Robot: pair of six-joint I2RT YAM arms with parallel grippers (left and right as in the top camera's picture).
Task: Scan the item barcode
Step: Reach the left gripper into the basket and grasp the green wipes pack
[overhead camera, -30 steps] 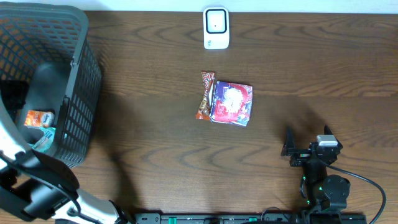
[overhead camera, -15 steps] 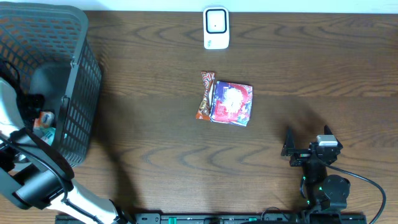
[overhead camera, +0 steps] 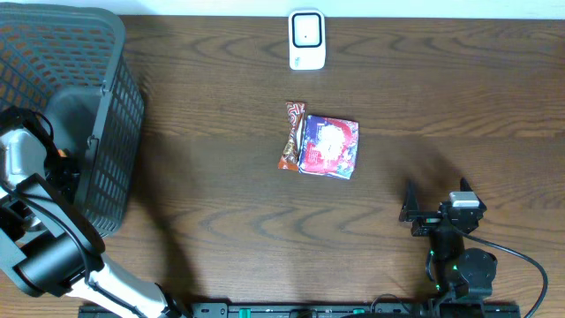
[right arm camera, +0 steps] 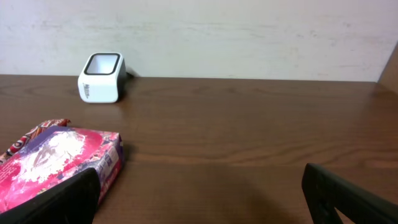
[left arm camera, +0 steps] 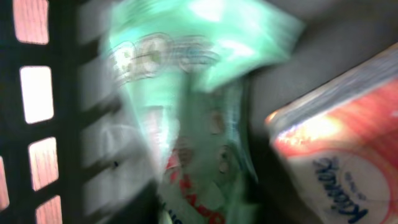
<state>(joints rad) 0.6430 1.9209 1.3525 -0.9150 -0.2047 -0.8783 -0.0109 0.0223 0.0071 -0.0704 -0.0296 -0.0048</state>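
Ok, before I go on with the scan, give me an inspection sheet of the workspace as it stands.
Surface: dark wooden table.
Job's things: white scanner at the far edge; pink packet and orange wrapper side by side at centre; green packet and red-and-white pack in the basket, both blurred.
Clutter: nothing seen.
Grippers: left arm reaches into the basket, left gripper not visible; right gripper open and empty, lower right.
Cables: black cable loops beside the right arm's base.
Surroundings: pale wall behind the table.
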